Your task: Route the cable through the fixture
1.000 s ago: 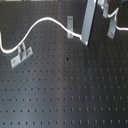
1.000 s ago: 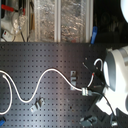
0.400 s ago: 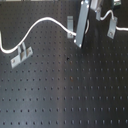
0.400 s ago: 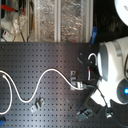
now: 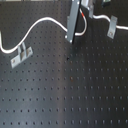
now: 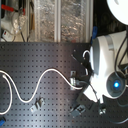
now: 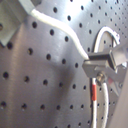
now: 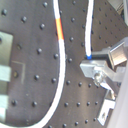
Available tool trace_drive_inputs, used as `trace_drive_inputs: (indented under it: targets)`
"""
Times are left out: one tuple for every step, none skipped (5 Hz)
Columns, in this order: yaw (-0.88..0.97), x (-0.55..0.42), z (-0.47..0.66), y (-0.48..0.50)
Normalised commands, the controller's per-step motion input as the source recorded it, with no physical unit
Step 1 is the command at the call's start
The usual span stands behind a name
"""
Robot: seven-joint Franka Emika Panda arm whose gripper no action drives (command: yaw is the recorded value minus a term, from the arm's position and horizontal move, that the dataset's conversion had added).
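Routing barely begun, by the look of it: cable [image 5: 42, 21] snaking in waves over the bench [image 5: 75, 95] in the first exterior view, from nine o'clock toward one o'clock, passing just beside the bracket fixture [image 5: 20, 54] at nine without clearly sitting in it. Second fixture [image 5: 112, 27] at two o'clock, cable reaching toward it; threaded or not, cannot tell. Tool [image 7: 90, 62] narrow, apparently pinched on the cable, red band [image 7: 95, 91] near it in the first wrist view. Left to do, most likely: seating the cord in the fixtures. Plenty of bare bench from four to eight o'clock; tighter around one, between tool and second fixture
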Motion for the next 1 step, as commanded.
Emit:
trace_drive_inputs:
  targets:
    - [0.00,0.019,0.00,-0.013]
